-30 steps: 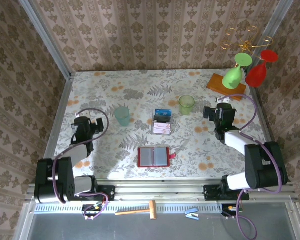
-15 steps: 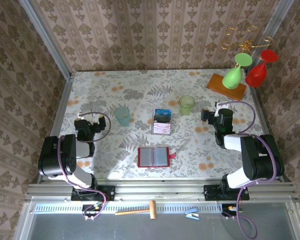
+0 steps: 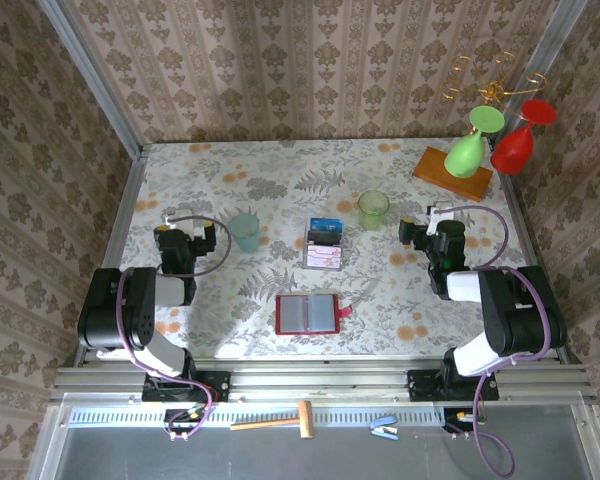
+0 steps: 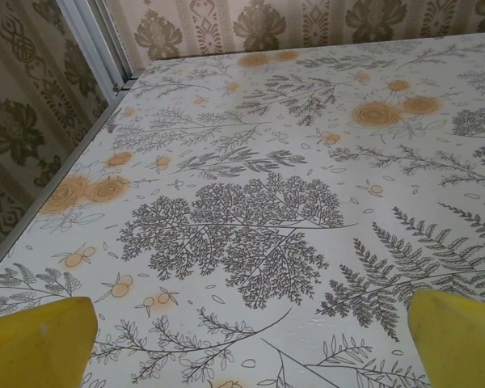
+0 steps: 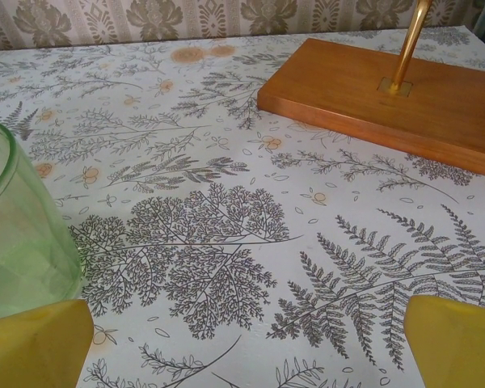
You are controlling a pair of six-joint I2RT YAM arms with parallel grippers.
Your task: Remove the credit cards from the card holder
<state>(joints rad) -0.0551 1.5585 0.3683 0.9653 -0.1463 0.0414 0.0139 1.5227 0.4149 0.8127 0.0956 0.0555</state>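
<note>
The red rectangular folding card holder [image 3: 307, 313] lies open, grey side up, near the front of the floral-print table [image 3: 280, 170]. The dark blue credit card [image 3: 325, 224] and pinkish-white credit card [image 3: 322, 258] rest just beyond it. The left gripper [image 3: 172, 240] and right gripper [image 3: 435, 232], jaws wide and empty, are best kept clear. The right wrist camera brings close a green glass tumbler [image 5: 20, 234] and a wooden stand base [image 5: 388, 97].
</note>
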